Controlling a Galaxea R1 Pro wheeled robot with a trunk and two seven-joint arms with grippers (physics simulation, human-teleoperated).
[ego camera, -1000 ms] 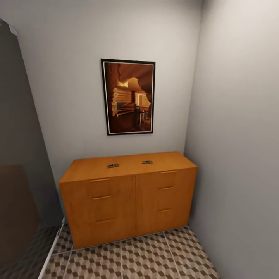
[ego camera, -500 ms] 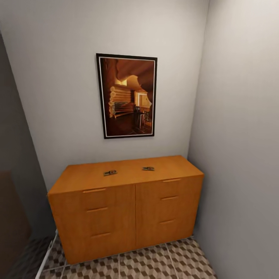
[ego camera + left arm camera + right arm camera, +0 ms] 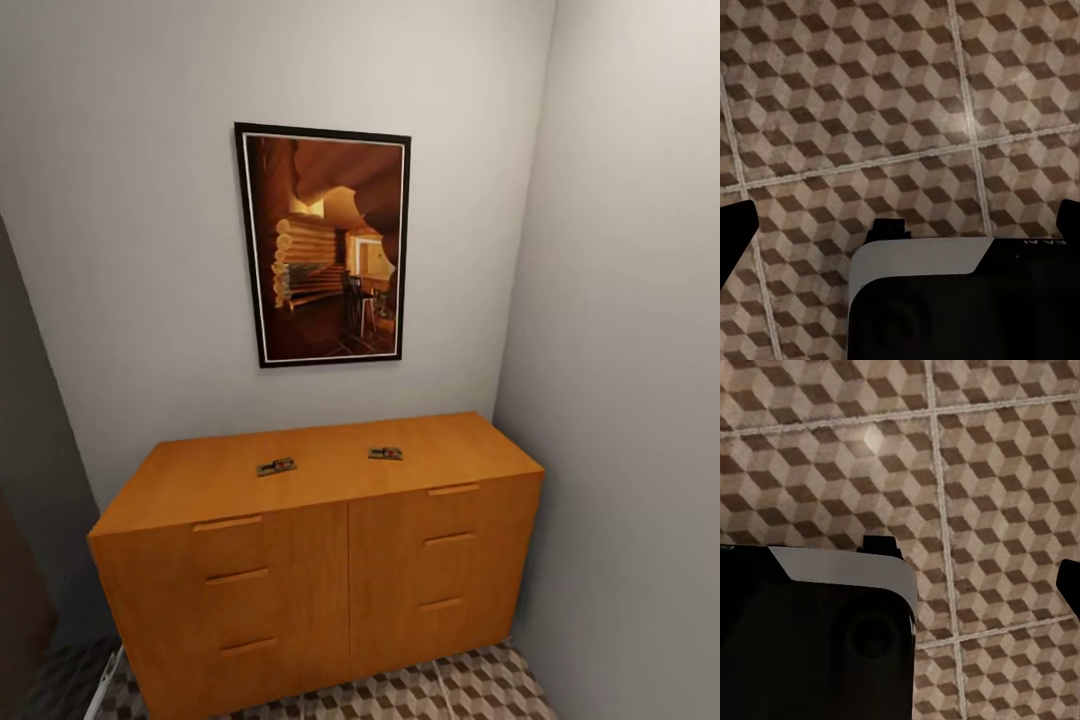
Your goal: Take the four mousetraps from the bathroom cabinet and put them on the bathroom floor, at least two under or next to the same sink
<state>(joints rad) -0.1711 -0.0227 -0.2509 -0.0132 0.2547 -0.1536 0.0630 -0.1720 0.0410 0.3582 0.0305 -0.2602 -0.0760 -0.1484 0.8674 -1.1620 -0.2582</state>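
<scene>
Two mousetraps on top of the cabinet [image 3: 330,560]: left mousetrap [image 3: 276,467] nearer the middle of the top and turned slightly askew, right mousetrap [image 3: 385,453] a little further back, well apart from the first. Both lying flat, tan boards with dark metal parts, too small for finer detail. Cabinet orange-brown, six drawers in two columns, all shut, slim handles; set against the grey back wall and just beside the right-hand wall. Above it, a dark-framed picture [image 3: 323,245] of a warm-lit log interior, hanging on the back wall. Strip of the bathroom floor [image 3: 470,690] with its cube pattern at the cabinet's foot.

Left claw [image 3: 900,225] over cube-patterned tiles and pale grout lines, dark finger edges at opposite sides of the left wrist view, so spread wide and pinching nothing. Right claw [image 3: 967,562] likewise over tiles; one dark fingertip at the edge, the other side hidden behind the robot's dark body part, seemingly spread, nothing between.
</scene>
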